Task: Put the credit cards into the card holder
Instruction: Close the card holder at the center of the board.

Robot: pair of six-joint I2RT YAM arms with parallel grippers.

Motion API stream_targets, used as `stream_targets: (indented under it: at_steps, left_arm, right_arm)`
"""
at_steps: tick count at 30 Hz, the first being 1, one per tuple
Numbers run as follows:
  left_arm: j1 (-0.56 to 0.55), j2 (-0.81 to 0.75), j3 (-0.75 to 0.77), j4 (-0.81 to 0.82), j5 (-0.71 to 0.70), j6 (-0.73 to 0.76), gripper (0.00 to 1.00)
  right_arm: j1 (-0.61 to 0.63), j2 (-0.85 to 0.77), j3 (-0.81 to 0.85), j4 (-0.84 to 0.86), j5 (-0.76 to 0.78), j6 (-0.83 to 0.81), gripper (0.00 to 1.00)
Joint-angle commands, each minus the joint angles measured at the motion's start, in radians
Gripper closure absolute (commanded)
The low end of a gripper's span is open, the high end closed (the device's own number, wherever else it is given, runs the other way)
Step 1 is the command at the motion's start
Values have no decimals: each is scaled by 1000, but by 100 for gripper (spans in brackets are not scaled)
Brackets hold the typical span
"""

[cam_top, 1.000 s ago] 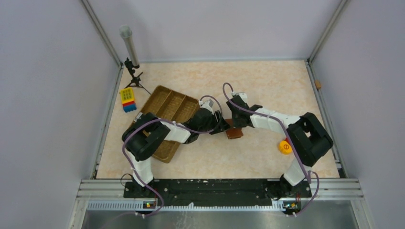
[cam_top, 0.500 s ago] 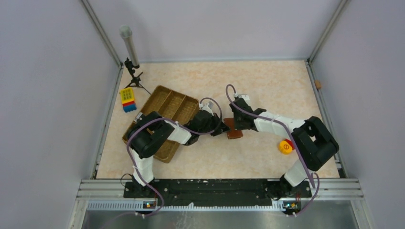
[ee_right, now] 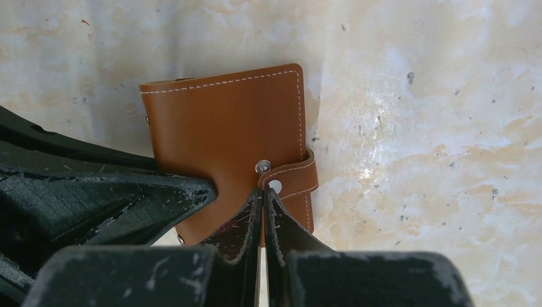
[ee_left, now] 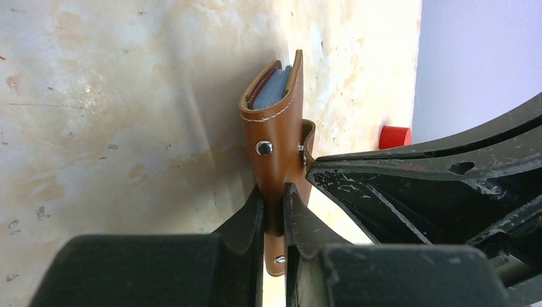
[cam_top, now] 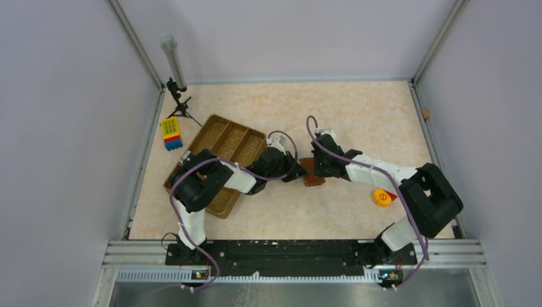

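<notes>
Brown card holder (ee_left: 276,137) pinched edge-on in my left end effector (ee_left: 275,190); bluish credit cards (ee_left: 271,86) already inside; right end effector (ee_right: 262,194) closed tight against it; little seems left.

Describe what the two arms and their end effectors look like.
Both the left arm and right arm have white links between bulky black joint housings, each trailed by a looping purple cable. The left end effector and right end effector are matte black wedges, scuffed pale at the edges.
</notes>
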Motion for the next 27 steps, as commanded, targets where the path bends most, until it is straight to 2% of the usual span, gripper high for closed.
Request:
stream_targets:
  at_steps: [1,9,27]
  left_arm:
    - [-3,31,-6,-157,-56,78,100]
    - [-3,33,-1,-168,-53,86,100]
    - [-4,36,4,-173,-45,92,100]
  right_arm:
    - [11,-54,-14,32,3,-3,100]
    - [11,-77,-39,98,23,-20,100]
    - [7,-11,-46,159,-15,-35,100]
